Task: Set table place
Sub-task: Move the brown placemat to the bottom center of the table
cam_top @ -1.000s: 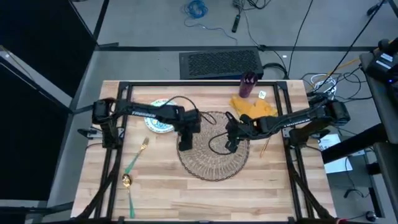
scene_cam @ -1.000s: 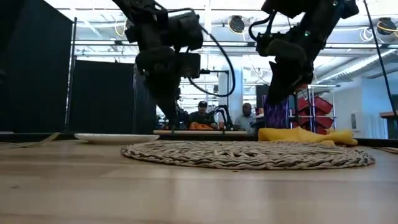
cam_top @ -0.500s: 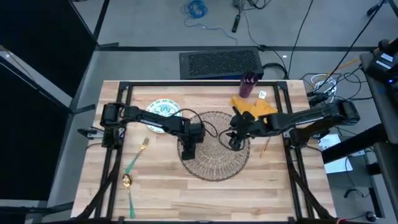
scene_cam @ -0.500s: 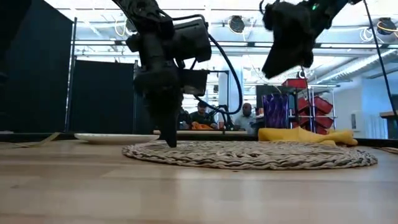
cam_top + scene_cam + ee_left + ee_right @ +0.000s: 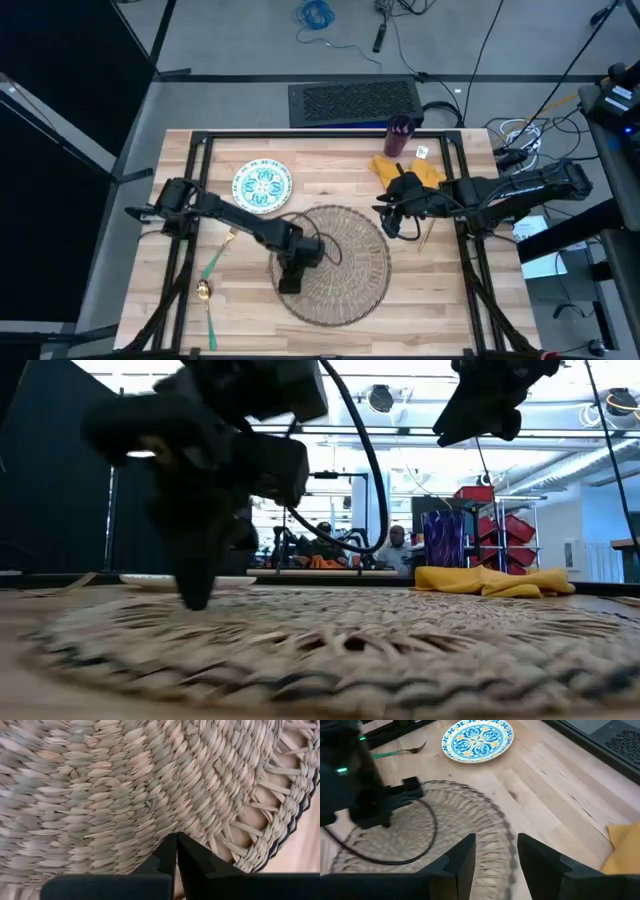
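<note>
Closed and pressing down on top of the woven wicker placemat (image 5: 340, 264), the left gripper (image 5: 290, 281) slides it from near its near-left edge, while the right gripper (image 5: 392, 222), fingers (image 5: 462, 865) spread and empty, hangs above the mat's far-right side. If the thin weave slips or buckles under that pressure, the mat could fold or skew. Bare table (image 5: 440, 300) lies open toward the near edge; the patterned plate (image 5: 262, 186), fork (image 5: 220, 250) and yellow napkin (image 5: 410, 172) sit nearby.

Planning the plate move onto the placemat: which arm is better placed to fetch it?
Probably the left. The plate lies on the left arm's side of the table, though the left gripper is shut on the placemat. The right gripper is open but farther off, near the napkin.
</note>
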Available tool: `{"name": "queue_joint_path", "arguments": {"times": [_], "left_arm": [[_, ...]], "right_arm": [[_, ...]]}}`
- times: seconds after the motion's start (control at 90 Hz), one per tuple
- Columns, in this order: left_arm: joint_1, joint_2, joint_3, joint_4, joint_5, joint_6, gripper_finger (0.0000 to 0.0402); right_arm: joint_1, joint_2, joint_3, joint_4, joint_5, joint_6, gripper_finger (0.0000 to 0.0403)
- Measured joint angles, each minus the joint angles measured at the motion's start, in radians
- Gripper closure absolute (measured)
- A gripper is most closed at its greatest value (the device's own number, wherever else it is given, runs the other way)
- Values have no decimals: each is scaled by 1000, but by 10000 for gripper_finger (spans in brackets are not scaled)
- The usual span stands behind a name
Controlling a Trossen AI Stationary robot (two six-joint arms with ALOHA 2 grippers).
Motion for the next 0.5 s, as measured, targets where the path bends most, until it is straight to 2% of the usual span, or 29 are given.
{"name": "queue_joint_path", "arguments": {"times": [0.222, 0.322, 0.433, 0.5], "left_arm": [[-102, -2, 1, 47, -3, -99, 401], [-121, -39, 8, 10, -137, -100, 401], [-98, -138, 30, -10, -295, -97, 401], [-82, -205, 31, -6, -346, -98, 401]], "right_arm": [[0, 3, 0, 1, 0, 10, 271], [0, 3, 0, 4, 0, 11, 271], [0, 3, 0, 13, 0, 18, 271], [0, 3, 0, 30, -1, 18, 271]]}}
